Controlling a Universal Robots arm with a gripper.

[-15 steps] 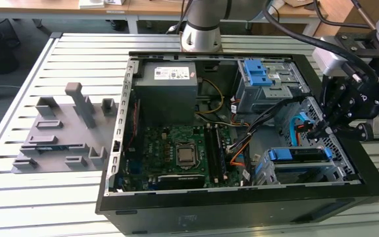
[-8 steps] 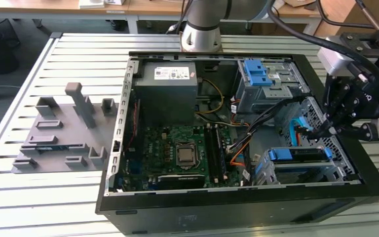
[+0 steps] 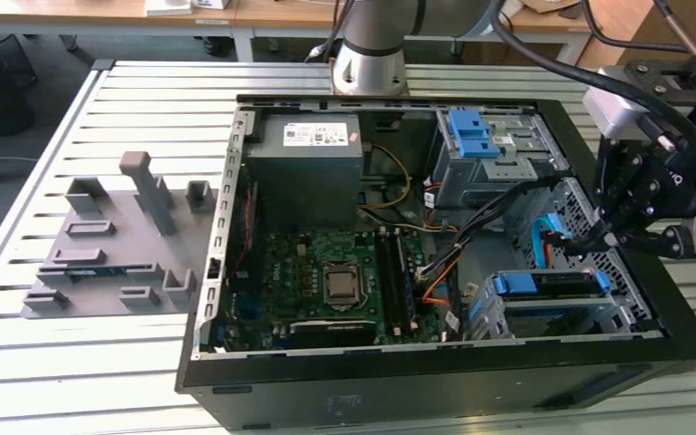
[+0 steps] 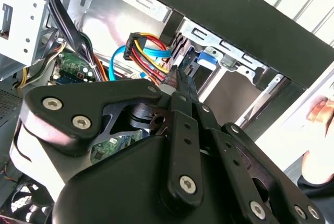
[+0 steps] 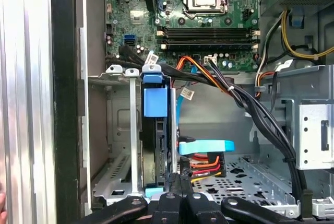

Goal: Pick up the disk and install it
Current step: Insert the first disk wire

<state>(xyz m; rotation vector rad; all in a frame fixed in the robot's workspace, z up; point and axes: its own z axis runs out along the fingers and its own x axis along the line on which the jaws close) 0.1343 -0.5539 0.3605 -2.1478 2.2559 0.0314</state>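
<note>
The disk (image 3: pixel 550 285) sits in the lower drive cage at the corner of the open computer case (image 3: pixel 445 381), on the exterior view's right. Its blue rails show at both ends. In the first wrist view the disk (image 5: pixel 158 145) stands edge-on between the cage's metal walls, with a blue rail tab (image 5: pixel 155 101) on its end. My gripper (image 3: pixel 586 242) hangs just above and behind the cage. Its fingers are shut with nothing between them. In both wrist views the gripper's tip (image 5: pixel 177 178) (image 4: pixel 181 78) lies close beside the disk's edge, near the cable plugs.
Blue data cable and red-yellow power leads (image 5: pixel 206 153) run right by the fingertips. A black cable bundle (image 5: pixel 250 109) crosses the case. Motherboard (image 3: pixel 336 272), grey power supply (image 3: pixel 304 168) and upper cage with blue latch (image 3: pixel 475 136) fill the case. Grey fixture (image 3: pixel 119 240) lies beside it. A hand (image 4: pixel 319 113) is nearby.
</note>
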